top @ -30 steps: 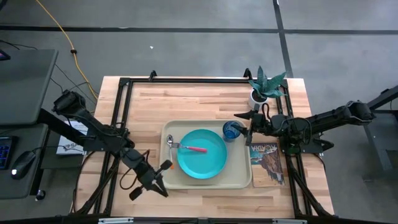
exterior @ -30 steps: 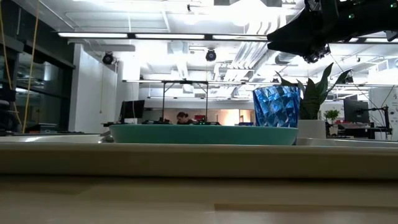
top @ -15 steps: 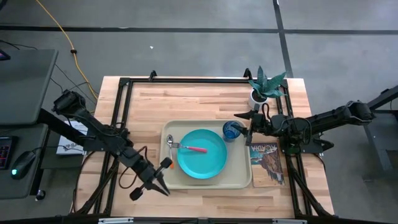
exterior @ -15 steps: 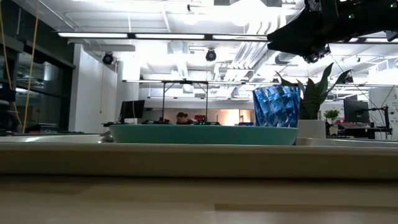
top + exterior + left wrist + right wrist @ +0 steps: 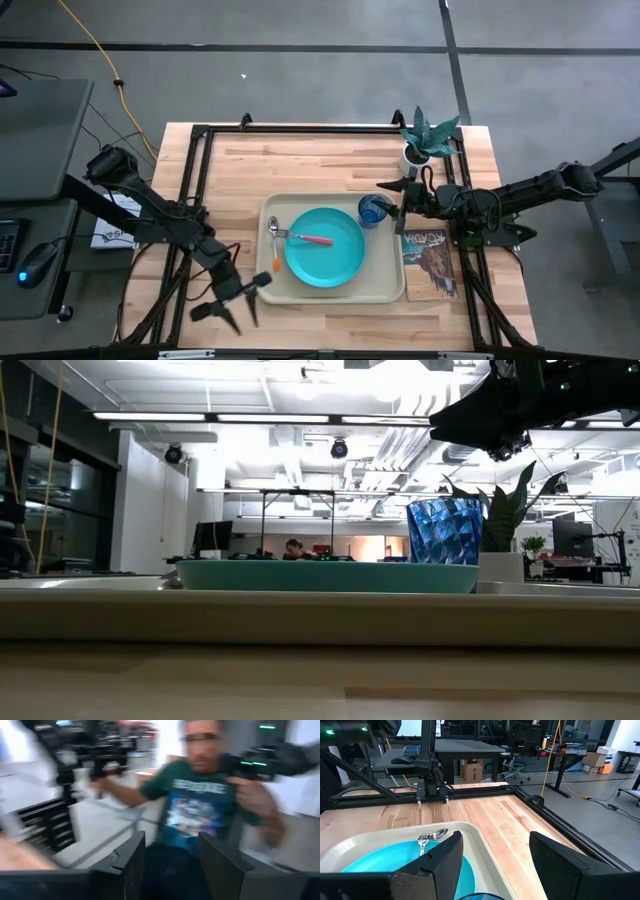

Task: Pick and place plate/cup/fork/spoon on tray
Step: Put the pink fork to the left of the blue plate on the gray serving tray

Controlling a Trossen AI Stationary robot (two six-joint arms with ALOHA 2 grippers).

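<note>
Just beside our right tool, on the side toward the tray's middle, the cup stands upright in the far right corner of the tray. This tool hovers with its two fingers wide apart and holds nothing.

Farther from this tool lies the plate, in the middle of the tray. The fork rests on the plate, its long axis across the tray, handle toward the right tool. The spoon lies at the plate's far left edge, its handle toward the tray's near side.

Our left tool is off the tray, over the desk near the tray's near left corner; its fingers are apart and empty, pointing out to the room, where a person sits.

We judge all four things are already on the tray, so no pick remains. Near the right tool stand also a potted plant and a book; a retreat must avoid these.
</note>
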